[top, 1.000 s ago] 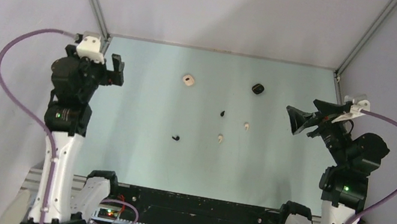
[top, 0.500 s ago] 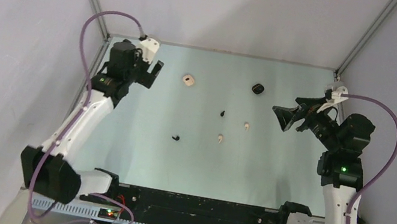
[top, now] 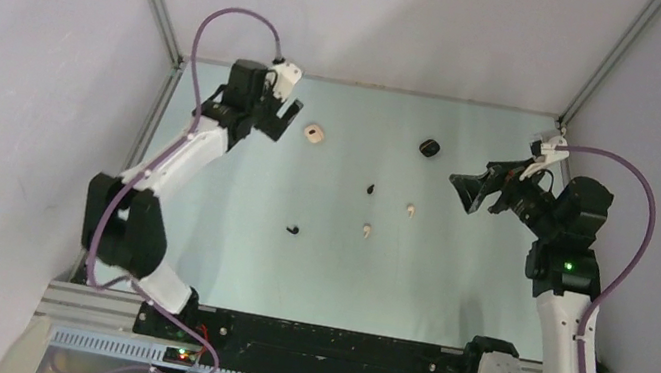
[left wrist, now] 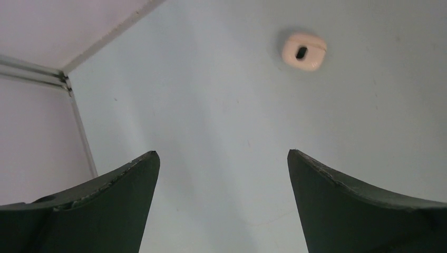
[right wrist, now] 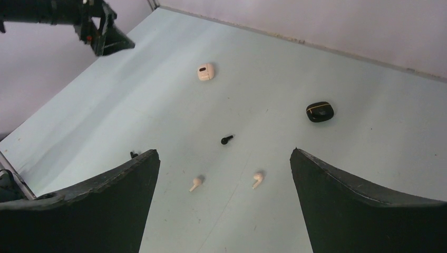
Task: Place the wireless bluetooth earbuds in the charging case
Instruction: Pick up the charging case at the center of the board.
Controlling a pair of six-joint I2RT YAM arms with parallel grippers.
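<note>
Swinging forward, the left gripper (top: 283, 118) is nearing the cream case (top: 314, 132), the right gripper (top: 469, 192) edging toward it, both gaping empty, earbuds (top: 367, 229) lying untouched.

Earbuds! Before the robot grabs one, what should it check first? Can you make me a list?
1. The left gripper is open and empty: ok.
2. The right gripper is open and empty: ok.
3. All four buds are in sight on the table: ok. The two cream earbuds and two black earbuds lie loose and apart.
4. Both cases are in view: ok. The cream case sits close to the left gripper, and the black case is nearer the right gripper.
5. The cases are open and ready for buds: no, both are shut.
</note>
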